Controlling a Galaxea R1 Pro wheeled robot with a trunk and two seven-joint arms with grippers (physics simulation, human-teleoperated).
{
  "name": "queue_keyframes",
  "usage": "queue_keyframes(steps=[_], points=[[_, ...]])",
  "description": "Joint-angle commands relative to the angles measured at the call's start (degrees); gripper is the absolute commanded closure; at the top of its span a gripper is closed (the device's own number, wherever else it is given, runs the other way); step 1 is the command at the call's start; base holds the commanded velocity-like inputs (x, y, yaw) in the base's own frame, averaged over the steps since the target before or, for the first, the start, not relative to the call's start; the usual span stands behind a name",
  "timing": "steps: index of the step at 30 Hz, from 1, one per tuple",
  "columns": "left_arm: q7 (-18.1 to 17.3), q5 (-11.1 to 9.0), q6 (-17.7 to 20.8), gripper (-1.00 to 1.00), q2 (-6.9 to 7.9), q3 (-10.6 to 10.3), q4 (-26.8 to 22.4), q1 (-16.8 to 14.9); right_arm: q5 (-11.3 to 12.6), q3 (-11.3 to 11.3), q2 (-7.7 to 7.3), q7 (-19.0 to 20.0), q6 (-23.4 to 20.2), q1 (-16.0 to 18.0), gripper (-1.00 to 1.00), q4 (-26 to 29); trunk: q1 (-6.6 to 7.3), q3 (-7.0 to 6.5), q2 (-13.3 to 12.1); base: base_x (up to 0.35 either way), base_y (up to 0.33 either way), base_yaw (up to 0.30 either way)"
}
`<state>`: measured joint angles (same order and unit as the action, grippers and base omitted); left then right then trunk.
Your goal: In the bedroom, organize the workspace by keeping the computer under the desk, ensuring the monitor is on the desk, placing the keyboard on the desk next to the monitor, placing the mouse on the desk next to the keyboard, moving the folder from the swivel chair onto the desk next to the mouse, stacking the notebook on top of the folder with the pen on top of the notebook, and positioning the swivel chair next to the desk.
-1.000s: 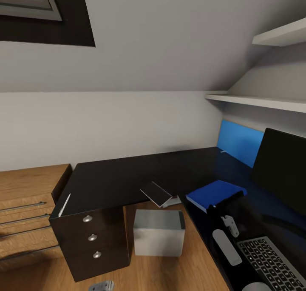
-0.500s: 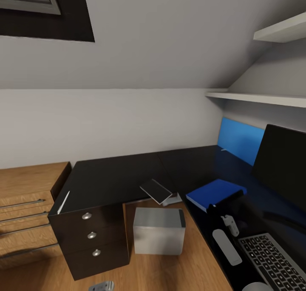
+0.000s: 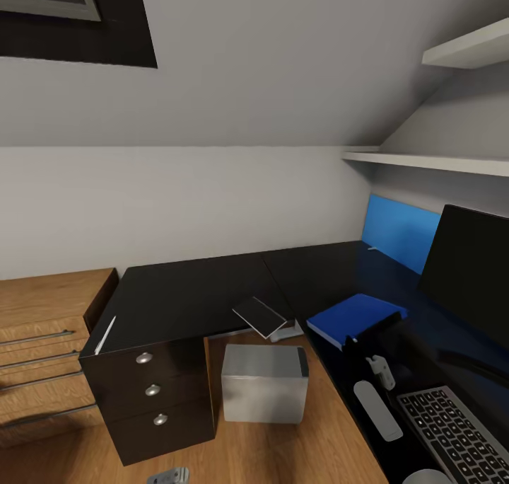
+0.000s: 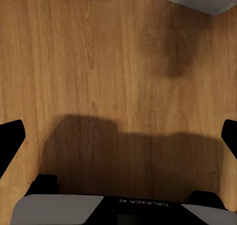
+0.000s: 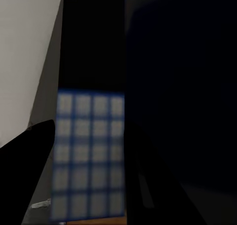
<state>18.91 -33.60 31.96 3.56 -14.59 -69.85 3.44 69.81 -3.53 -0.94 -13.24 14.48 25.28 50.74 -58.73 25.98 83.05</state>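
Head view aimed down across L-shaped desk (image 3: 198,293) corner from above. Left wrist view pointed straight down, close over wood floor (image 4: 98,62). Right wrist view close on blue folder, also seen in head view.

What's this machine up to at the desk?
A two-armed robot is tidying a desk. Its open left tool hangs empty over the wooden floor. The blue folder is still held in its right tool over the desk near the monitor; the notebook sits at the desk's inner edge, the pen above the drawers.
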Motion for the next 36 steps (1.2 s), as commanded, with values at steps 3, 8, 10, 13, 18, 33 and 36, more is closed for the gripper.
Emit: queue_keyframes(steps=[3, 8, 10, 13, 18, 33, 36], points=[[0.47, -0.65, 0.03, -1.00, 0.16, -0.07, -0.11, -0.01, 0.91, -0.25, -0.11, 0.13, -0.45, 0.03, 1.00, 0.06, 0.00, 0.05, 0.03, 0.000, 0.000, 0.000], [0.43, -0.68, -0.05, -1.00, 0.21, 0.13, -0.11, -0.01, 6.07, -0.20, -0.17, 0.30, -1.21, 0.03, 1.00, 0.08, 0.00, 0.05, 0.03, 0.000, 0.000, 0.000], [0.42, -0.68, -0.08, -1.00, 0.22, 0.15, -0.11, -0.01, 7.65, -0.23, -0.16, 0.31, -1.26, 0.03, 1.00, 0.08, 0.00, 0.05, 0.03, 0.000, 0.000, 0.000], [0.42, -0.68, -0.12, -1.00, 0.22, 0.17, -0.11, -0.01, 8.47, -0.18, -0.13, 0.31, -1.16, 0.03, 1.00, 0.07, 0.00, 0.05, 0.03, 0.000, 0.000, 0.000], [0.42, -0.68, -1.17, -1.00, 0.22, 0.17, -0.11, -0.01, 8.73, -0.29, -0.01, 0.20, -0.98, 0.03, 1.00, 0.03, 0.00, 0.05, 0.03, 0.000, 0.000, 0.000], [0.49, -0.76, -3.92, -1.00, 0.30, 0.15, -0.11, -0.01, 8.68, -0.53, 0.41, -0.26, 3.07, 0.03, 1.00, -0.31, 0.00, 0.05, 0.03, 0.000, 0.000, 0.000], [0.45, -0.76, -3.96, -1.00, 0.31, 0.16, -0.11, -0.01, 8.68, -0.53, 0.41, -0.55, 3.17, 0.03, 1.00, -1.03, 0.00, 0.05, 0.03, 0.024, 0.000, 0.000]])
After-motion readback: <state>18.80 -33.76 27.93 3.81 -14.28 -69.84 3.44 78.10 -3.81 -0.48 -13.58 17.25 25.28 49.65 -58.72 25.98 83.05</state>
